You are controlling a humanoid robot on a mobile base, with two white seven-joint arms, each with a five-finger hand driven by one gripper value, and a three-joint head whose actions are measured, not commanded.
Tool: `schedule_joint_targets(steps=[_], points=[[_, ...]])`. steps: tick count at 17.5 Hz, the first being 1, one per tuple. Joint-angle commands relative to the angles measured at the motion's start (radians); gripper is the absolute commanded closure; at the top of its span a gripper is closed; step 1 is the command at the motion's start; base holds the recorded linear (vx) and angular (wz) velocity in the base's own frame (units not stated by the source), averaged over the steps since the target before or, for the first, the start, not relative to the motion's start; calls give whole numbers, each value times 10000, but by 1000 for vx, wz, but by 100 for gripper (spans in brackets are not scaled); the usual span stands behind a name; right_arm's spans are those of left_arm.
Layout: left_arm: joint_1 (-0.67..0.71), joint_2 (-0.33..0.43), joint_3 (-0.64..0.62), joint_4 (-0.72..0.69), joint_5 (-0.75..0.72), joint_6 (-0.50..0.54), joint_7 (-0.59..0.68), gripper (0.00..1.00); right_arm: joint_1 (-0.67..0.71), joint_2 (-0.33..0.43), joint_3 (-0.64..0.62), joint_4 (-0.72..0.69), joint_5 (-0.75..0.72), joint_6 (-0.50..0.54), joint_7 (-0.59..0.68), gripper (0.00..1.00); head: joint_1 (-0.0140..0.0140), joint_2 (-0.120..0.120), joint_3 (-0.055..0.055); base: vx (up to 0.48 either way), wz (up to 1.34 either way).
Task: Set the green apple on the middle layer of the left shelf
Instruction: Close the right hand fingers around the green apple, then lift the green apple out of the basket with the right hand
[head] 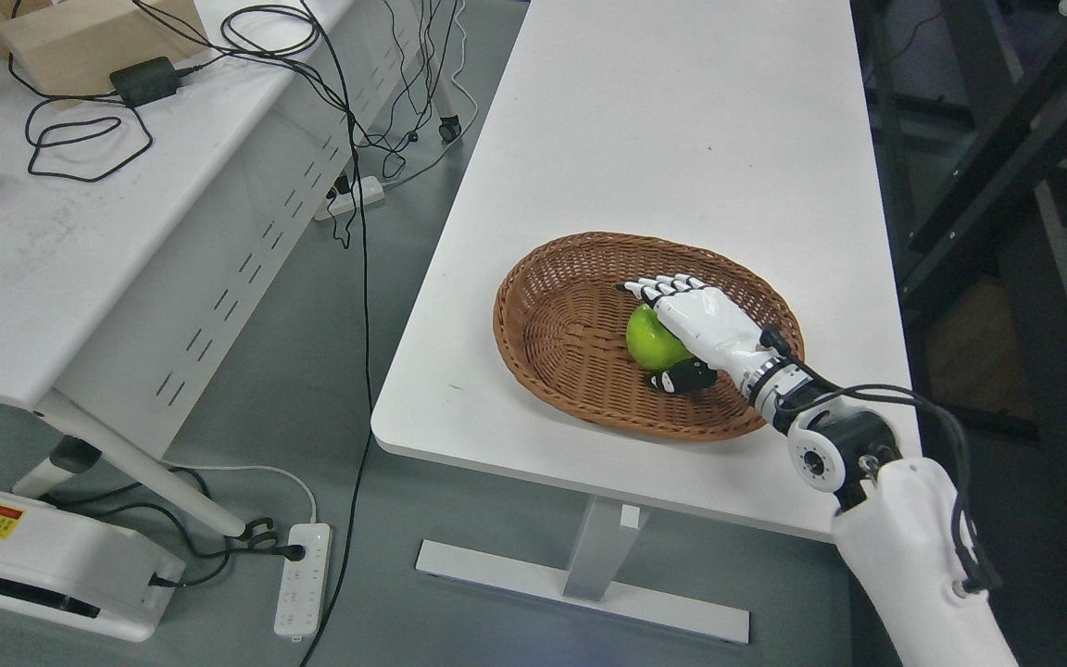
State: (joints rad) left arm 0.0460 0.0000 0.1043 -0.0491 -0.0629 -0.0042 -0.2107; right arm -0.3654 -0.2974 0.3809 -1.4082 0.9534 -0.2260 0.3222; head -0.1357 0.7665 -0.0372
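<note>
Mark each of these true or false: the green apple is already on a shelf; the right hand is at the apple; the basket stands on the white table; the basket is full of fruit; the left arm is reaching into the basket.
1. The green apple is already on a shelf. False: it lies in the wicker basket.
2. The right hand is at the apple. True: its fingers wrap around the fruit.
3. The basket stands on the white table. True.
4. The basket is full of fruit. False: only the one apple shows.
5. The left arm is reaching into the basket. False: it is out of view.
</note>
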Motion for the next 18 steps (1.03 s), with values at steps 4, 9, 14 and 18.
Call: schedule_joint_targets(steps=[4,9,14,18], points=[[0,175,0,0,0,-4,5,0,33,-478,-357,322,-115,-1036,-1,90,0,0,0,0,0],[0,175,0,0,0,-4,5,0,95,-585,-1245,231,-634,-1238,412,100,0,0,0,0,0],[0,175,0,0,0,-4,5,0,339,-463,-3116,-274,-3072,-948,766,100,0,0,0,0,0],[0,175,0,0,0,-4,5,0,1347,2309,-6898,-1586,-3720,184,-117,100,0,0,0,0,0]])
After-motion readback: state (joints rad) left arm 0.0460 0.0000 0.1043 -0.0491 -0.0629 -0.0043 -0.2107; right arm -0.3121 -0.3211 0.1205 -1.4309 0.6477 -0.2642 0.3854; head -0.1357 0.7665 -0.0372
